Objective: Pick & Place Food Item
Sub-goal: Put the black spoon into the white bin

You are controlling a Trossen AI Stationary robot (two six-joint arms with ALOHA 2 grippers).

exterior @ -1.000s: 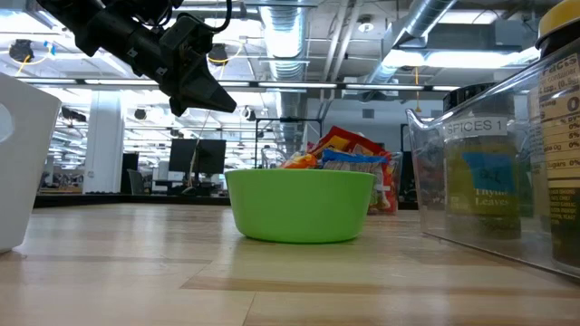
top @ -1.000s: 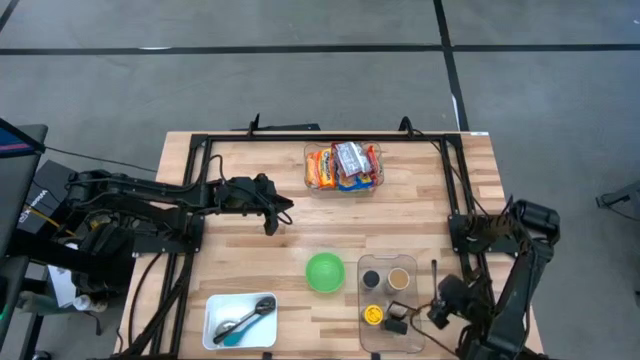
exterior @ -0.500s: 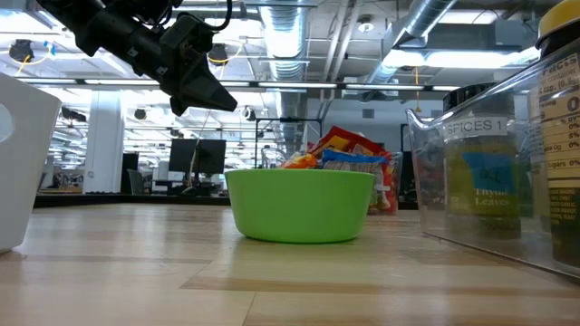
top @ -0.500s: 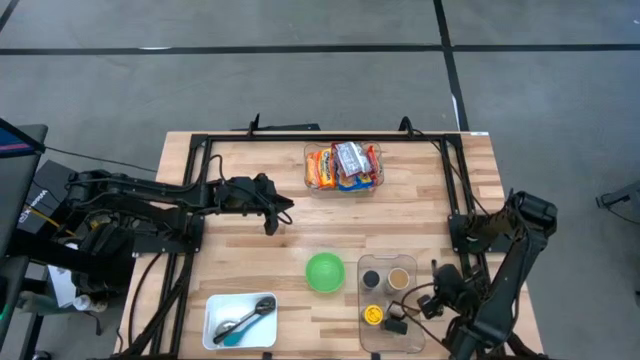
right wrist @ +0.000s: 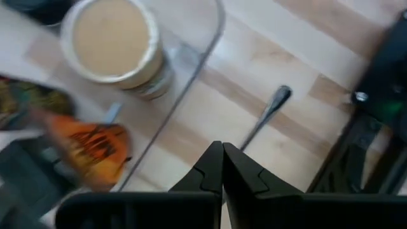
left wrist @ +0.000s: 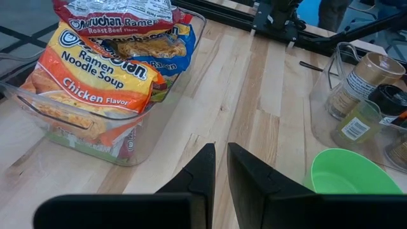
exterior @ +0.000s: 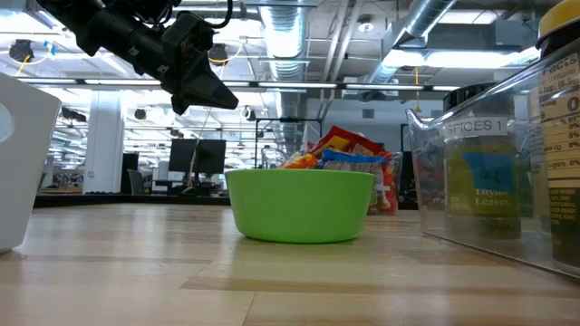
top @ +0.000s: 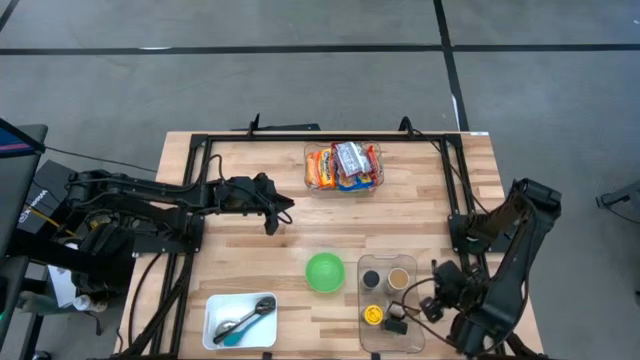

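Ramen packets are piled in a clear bin at the table's far middle. My left gripper hovers left of that bin, above the table, fingers almost together with only a thin slit and nothing between them. A green bowl stands on the table nearer the front. My right gripper hangs shut and holding nothing above the table, just right of the clear spice bin, pointing steeply down.
The spice bin holds a tan-lidded jar and a yellow-lidded one. A thin black utensil lies on the wood right of it. A white tray with a spoon sits at the front left. A black frame borders the table.
My right gripper has risen a little beside the spice bin, staying shut, while its arm has swung and the wrist has rolled.
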